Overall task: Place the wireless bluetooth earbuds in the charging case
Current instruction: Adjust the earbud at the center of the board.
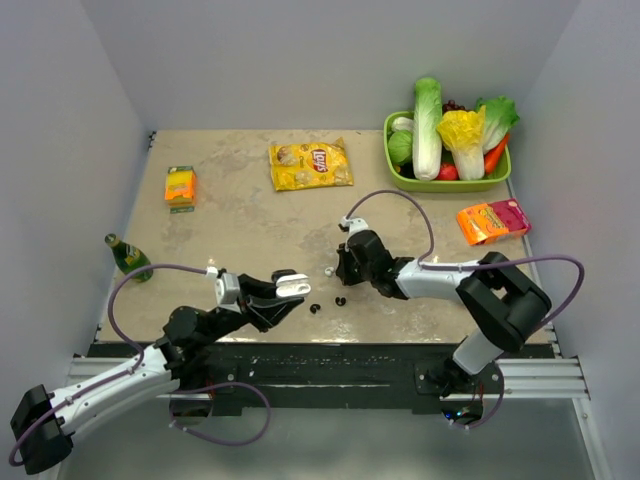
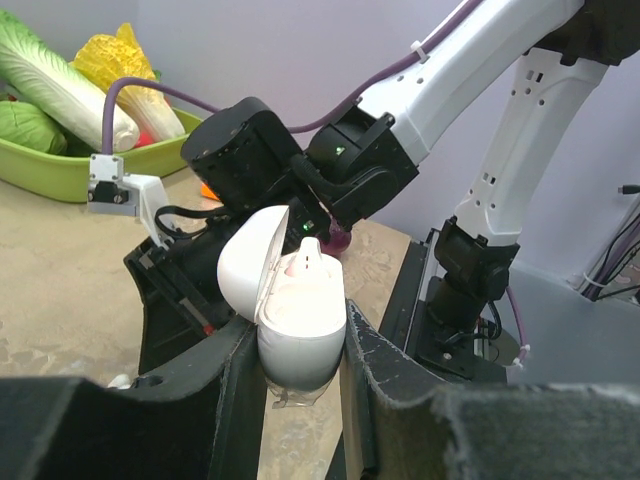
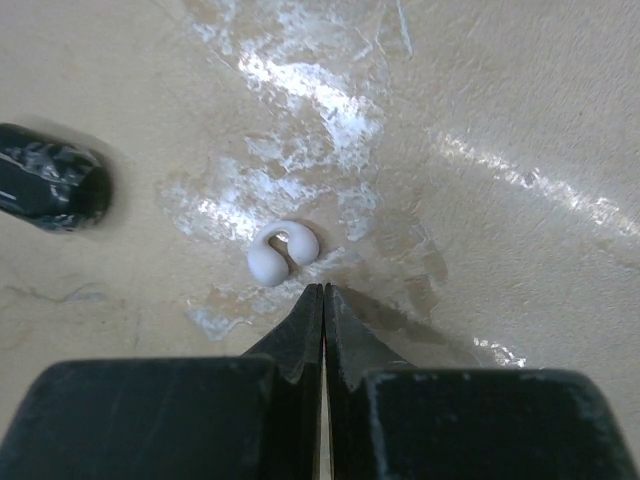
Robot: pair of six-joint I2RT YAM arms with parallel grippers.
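My left gripper is shut on the white charging case, held upright with its lid swung open. A whitish piece sticks up from the case's top. In the top view the case hangs above the table's front part. One white earbud lies on the table just beyond my right gripper, which is shut with nothing between its fingers. In the top view this white earbud lies left of the right gripper, and two dark earbuds lie nearer the front edge.
A yellow chip bag lies at the back centre. A green basin of vegetables fills the back right corner, with an orange-pink packet in front of it. On the left are an orange box and a green bottle. A dark glossy object lies left of the white earbud.
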